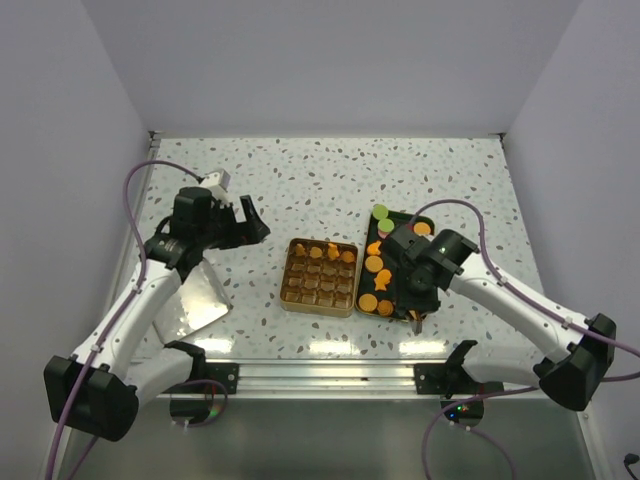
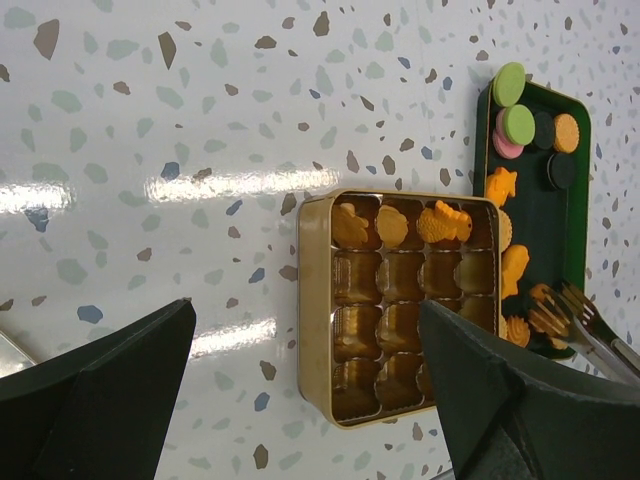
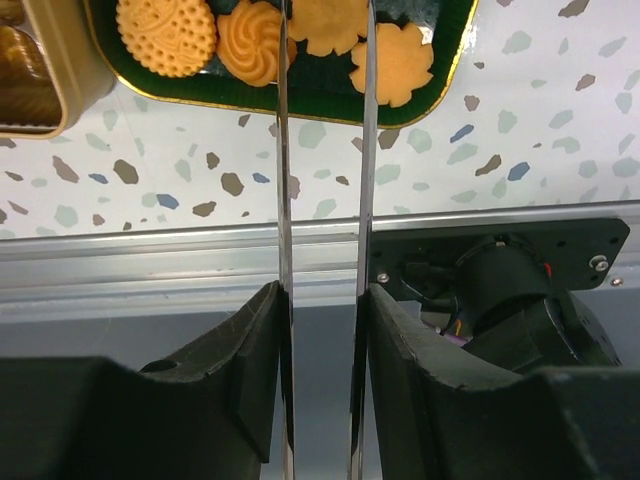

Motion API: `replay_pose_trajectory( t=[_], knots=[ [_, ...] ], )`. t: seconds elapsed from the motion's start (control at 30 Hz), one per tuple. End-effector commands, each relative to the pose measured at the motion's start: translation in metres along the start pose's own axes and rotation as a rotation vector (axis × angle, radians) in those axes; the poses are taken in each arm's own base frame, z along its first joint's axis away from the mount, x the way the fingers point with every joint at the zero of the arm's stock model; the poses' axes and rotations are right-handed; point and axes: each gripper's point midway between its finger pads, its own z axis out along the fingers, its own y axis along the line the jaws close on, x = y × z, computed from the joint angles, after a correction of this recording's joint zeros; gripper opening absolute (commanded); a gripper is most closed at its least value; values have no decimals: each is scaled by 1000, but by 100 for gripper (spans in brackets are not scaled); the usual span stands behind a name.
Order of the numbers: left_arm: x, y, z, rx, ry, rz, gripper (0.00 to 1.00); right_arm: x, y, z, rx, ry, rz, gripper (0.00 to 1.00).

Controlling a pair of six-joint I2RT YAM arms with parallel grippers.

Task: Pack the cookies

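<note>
- Most cookies (image 3: 165,35) on green tray (image 2: 535,210), R of ctr on counter (image 1: 330,180): rounds, a swirl and flower shapes at tray's near end, fish-like ones along the edge next to the tin.
- Four more already in far row of gold tin (image 2: 316,300); other cells look bare, so packing judged barely begun.
- Tin just beside tray, long sides approx. parallel. Short carry from tray to cell, prob. why set so.
- Green, pink, dark discs (image 2: 510,82) bunched at tray's far end, away from the working end.
- Tongs (image 3: 284,200) reach over tray's near end, blades either side of a flower cookie. Contact unclear, tips cut off by frame edge.
- Tongs prob. chosen bc. cookies are small, flat and close-set: thin blades fit btwn them where thick fingers wouldn't.
- Right fingers (image 3: 240,340) pressed on both blades from outside, squeezing tongs part-closed; blades not together.
- Left fingers (image 2: 110,380) spread wide, holding nothing, hovering above counter L of tin. Out of the way, poss. ready to steady tin.
- Shiny flat sheet (image 1: 200,298), maybe tin's lid, on counter beside left arm, parked away from the work.
- Next, at a guess: tighter squeeze, lift, swing to a free cell. Risk: brittle cookie slipping or cracking.
</note>
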Motion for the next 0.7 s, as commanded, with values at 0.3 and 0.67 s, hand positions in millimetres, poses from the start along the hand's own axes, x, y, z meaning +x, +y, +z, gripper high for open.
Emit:
replay_pose_trajectory(
  t=[0.3, 0.67],
  knots=[
    [-8, -8, -8, 30, -45, 3, 100, -60, 27, -65, -70, -175, 3, 32],
    [-6, -6, -12, 22, -52, -5, 100, -80, 90, -78, -270, -179, -51, 31]
  ],
)
